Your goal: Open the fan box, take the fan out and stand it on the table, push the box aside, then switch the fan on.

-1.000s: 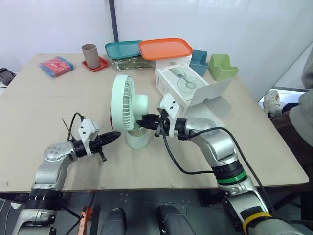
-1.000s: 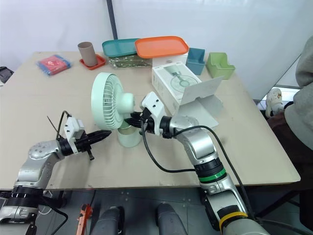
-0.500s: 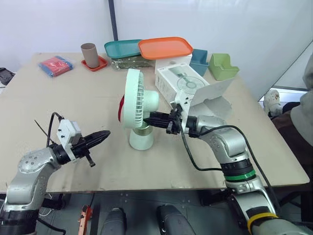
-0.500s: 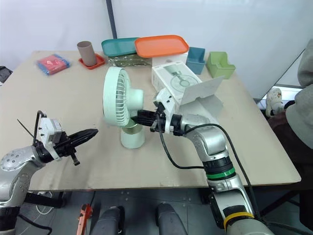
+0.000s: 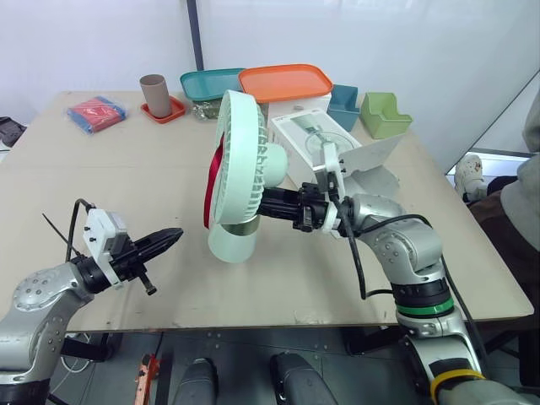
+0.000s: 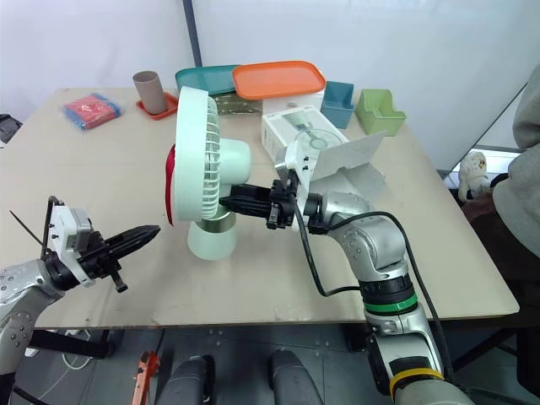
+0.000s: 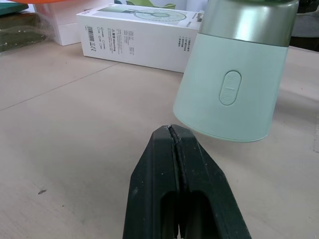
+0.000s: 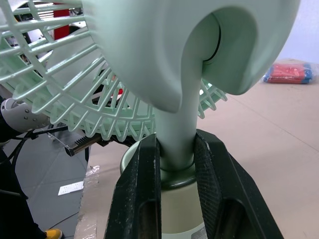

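Note:
The mint-green fan, with a round cage and something red on its front, hangs tilted just above the table. My right gripper is shut on its neck, right above the cone-shaped base. The base's oval switch faces my left gripper. That gripper is shut and empty. It points at the base from the left, a short way off it. The white fan box lies behind the fan with its flap open.
At the back of the table stand an orange tray, a teal tray, a brown cup on a red coaster, a teal bin and a green bin. A red packet lies far left.
My right gripper has raised the fan off the table and tilted it, bringing it nearer to me. The left gripper has drawn back to the left, away from the fan's base.

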`<action>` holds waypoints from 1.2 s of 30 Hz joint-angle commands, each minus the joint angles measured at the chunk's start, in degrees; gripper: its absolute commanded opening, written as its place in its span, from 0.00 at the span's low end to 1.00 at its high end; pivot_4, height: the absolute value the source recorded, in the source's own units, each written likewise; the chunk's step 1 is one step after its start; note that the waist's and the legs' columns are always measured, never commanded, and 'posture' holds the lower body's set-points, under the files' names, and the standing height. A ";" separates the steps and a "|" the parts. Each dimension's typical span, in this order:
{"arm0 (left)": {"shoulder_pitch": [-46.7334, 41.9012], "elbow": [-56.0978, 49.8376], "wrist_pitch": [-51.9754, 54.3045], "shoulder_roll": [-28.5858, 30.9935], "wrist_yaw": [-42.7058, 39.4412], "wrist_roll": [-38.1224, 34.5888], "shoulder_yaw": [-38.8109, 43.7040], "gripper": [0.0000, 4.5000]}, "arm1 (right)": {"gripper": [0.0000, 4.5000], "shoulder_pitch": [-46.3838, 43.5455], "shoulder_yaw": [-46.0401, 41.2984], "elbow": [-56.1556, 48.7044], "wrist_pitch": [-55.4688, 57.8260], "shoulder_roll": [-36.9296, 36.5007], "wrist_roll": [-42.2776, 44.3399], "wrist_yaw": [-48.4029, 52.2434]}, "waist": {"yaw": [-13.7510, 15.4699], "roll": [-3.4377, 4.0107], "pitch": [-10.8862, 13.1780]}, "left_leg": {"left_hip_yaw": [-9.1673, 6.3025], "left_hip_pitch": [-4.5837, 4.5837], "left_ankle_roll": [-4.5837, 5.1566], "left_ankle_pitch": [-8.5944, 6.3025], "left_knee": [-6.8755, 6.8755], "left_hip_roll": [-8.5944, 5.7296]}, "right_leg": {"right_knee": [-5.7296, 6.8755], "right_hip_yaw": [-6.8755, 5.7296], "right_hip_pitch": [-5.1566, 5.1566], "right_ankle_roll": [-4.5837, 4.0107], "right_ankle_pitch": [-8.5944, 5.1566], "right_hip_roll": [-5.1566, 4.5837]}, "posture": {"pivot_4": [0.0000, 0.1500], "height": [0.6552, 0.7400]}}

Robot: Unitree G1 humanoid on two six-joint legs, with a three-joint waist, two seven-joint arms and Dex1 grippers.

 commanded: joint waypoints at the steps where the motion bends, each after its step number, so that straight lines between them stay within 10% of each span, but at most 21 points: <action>1: -0.37 -2.40 -0.14 0.65 0.33 -0.86 0.67 0.02 | 0.09 -0.33 1.90 -0.83 -3.79 -0.36 -3.56 -1.36 | 0.00 0.00 0.00 | 0.00 0.00 0.00 0.00 0.00 0.00 | 0.00 0.00 0.00 0.00 0.00 0.00 | 1.00 1.00; 36: -12.12 20.83 -10.97 -9.34 -2.67 10.45 -13.95 0.02 | 0.09 2.84 9.32 2.59 -11.55 3.39 -16.16 -7.15 | -0.02 -0.03 -0.02 | 0.15 0.30 0.16 0.18 0.03 -0.01 | 0.00 0.14 0.15 -0.31 0.23 0.02 | 1.00 1.00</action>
